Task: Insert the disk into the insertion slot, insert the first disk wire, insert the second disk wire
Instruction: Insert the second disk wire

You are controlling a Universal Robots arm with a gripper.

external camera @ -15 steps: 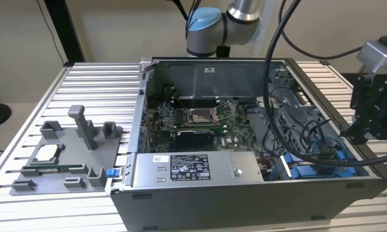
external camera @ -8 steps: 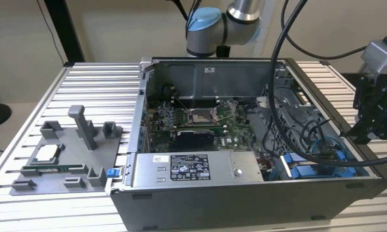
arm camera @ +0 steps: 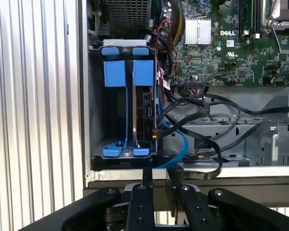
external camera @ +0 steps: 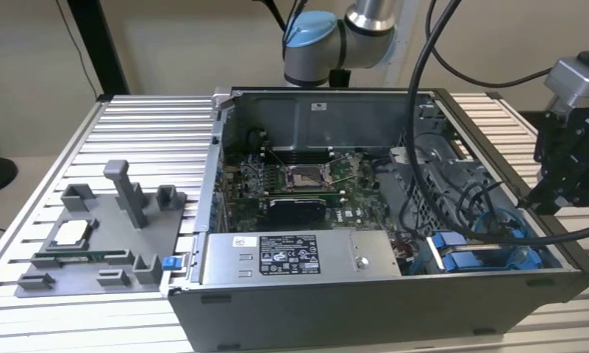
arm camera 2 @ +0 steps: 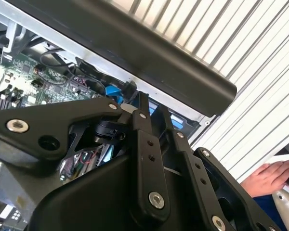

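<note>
Disk [arm camera: 144,108] seems to stand on edge inside the insertion slot [arm camera: 114,74], a dark edge between the blue rails in the first wrist view, though too little of it shows to be sure. From the exterior view's left, a grey fixture [external camera: 88,250] lies on the ribbed worktop [external camera: 156,132]. Beside it the open computer case [external camera: 373,309] holds the motherboard [external camera: 294,180] and, nearer the camera, a grey labelled power-supply box [external camera: 274,257]. Next comes the slot in the case's corner on the exterior view's right, with black cables [external camera: 466,195] and a blue cable [arm camera: 182,136] looping near it. Farthest right, the gripper [external camera: 549,200] hangs over the case's edge, apart from the slot. Its fingers [arm camera: 148,175] stand a narrow gap apart with nothing between them.
</note>
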